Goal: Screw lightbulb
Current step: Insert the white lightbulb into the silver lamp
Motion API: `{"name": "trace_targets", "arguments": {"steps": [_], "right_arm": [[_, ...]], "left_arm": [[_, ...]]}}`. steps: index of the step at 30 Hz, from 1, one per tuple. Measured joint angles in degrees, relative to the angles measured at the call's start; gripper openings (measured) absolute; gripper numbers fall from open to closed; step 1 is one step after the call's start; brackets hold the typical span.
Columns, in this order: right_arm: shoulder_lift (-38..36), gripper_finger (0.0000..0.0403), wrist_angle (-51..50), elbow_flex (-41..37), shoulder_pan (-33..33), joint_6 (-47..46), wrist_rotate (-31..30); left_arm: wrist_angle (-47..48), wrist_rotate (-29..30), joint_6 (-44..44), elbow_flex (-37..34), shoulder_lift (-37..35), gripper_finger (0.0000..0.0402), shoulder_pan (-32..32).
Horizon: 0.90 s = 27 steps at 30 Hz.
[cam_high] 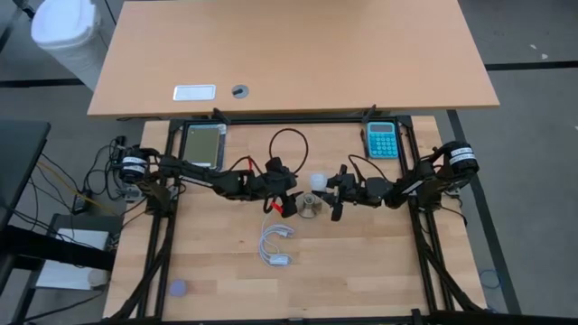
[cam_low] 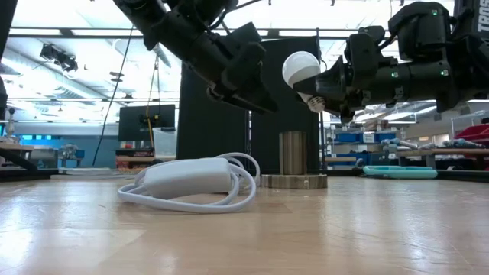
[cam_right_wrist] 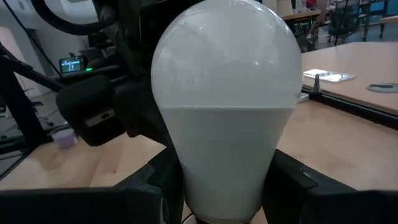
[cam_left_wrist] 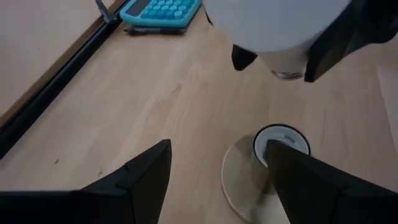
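The left gripper [cam_high: 287,192] hovers just left of the socket [cam_high: 310,207], fingers apart and empty. The right gripper [cam_low: 330,85] is clamped on the lightbulb [cam_low: 301,70], held aloft just right of and above the socket, base not yet in. Lowering, seating and turning remain. The coiled white cable [cam_high: 275,244] lies nearer; bare table surrounds the socket.

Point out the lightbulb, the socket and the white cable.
lightbulb [cam_low: 301,67], low view, on its frosted globe.
socket [cam_low: 293,155], low view, on its upright metal cylinder.
white cable [cam_high: 275,244], high view, on the coiled loops.
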<state>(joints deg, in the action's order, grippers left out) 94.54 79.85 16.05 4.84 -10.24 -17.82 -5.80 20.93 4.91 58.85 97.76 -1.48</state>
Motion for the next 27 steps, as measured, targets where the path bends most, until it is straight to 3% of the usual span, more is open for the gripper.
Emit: {"name": "trace_targets", "arguments": {"steps": [16, 27], "right_arm": [[0.1, 0.0158, 1.4, 1.9, -0.1, 1.8, 0.1], [10.9, 0.0158, 6.9, 6.3, 1.0, 1.5, 2.5]], "left_arm": [[1.4, 1.2, -1.4, 0.0, 0.0, 0.0266, -0.2], [6.1, 4.9, -1.7, 0.0, -8.1, 0.0266, -0.1]]}}
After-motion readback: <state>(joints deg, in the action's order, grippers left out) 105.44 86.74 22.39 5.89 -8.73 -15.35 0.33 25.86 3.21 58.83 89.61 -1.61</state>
